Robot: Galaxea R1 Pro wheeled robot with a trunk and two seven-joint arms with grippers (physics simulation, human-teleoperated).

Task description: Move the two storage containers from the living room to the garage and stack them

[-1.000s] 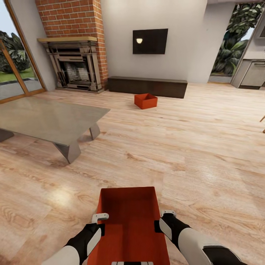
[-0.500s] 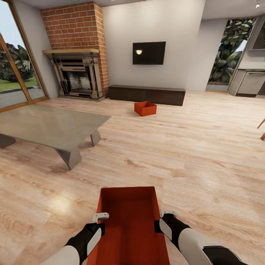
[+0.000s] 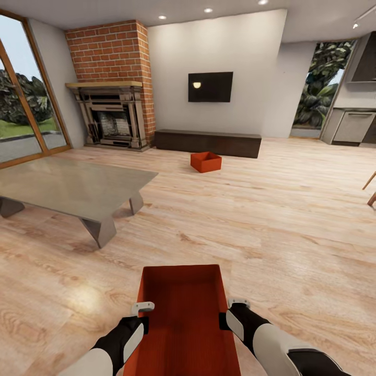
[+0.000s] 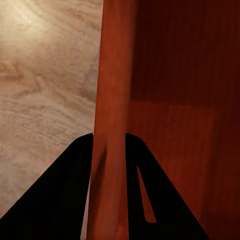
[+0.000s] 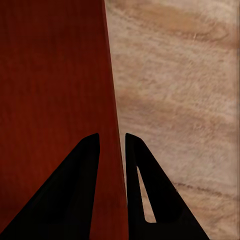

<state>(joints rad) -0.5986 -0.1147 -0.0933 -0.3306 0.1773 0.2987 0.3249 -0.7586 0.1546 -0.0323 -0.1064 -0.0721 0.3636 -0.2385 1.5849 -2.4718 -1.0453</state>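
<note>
I am in the living room. The long shallow red-orange storage container (image 3: 183,308) is held low in front of me over the wood planks. My left gripper (image 3: 142,312) is shut on its left wall (image 4: 112,100), one finger on each side. My right gripper (image 3: 230,309) is shut on the right wall (image 5: 113,95) in the same way. The deeper, squarer container (image 3: 206,162) sits on the planks far ahead, just in front of the long dark cabinet (image 3: 209,142). The garage is out of view.
A grey low table (image 3: 68,180) stands ahead on the left. The brick fireplace (image 3: 112,112) and wall TV (image 3: 210,86) are on the far wall. Glass doors (image 3: 26,120) line the left side. A kitchen counter (image 3: 355,125) and a wooden chair leg (image 3: 372,189) are at right.
The head view has tilted upward, so the room slid down in the picture and the ceiling lights came in. Both grippers and the held container keep their place in the view.
</note>
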